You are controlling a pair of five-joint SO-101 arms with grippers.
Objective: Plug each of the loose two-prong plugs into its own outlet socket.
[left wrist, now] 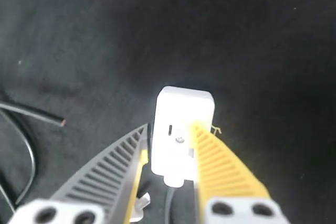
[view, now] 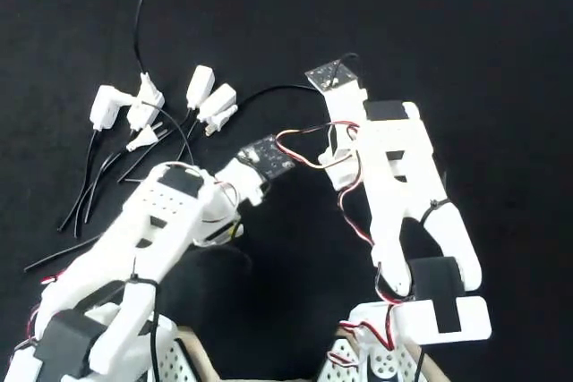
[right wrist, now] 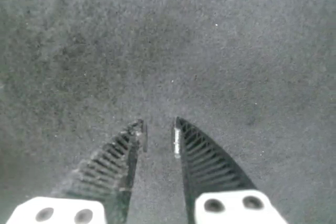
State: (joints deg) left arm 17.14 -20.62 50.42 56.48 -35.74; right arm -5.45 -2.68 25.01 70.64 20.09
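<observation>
The white block (left wrist: 181, 106), plug or socket I cannot tell, is sitting between the fingers of my left claw (left wrist: 171, 126). They are pinching its two sides, and its cord is trailing back toward my wrist. I am holding it over the black counter (left wrist: 262, 35). The loose plugs (view: 210, 100) are lying clustered with their cords, near that claw, farther out and leftward. My right claw (right wrist: 158, 124) is hovering over the counter, slightly parted, gripping nothing.

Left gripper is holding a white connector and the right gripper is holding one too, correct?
No. The left gripper does hold the white connector, but the right gripper is empty; the right wrist view shows bare black cloth between its open fingers.
</observation>
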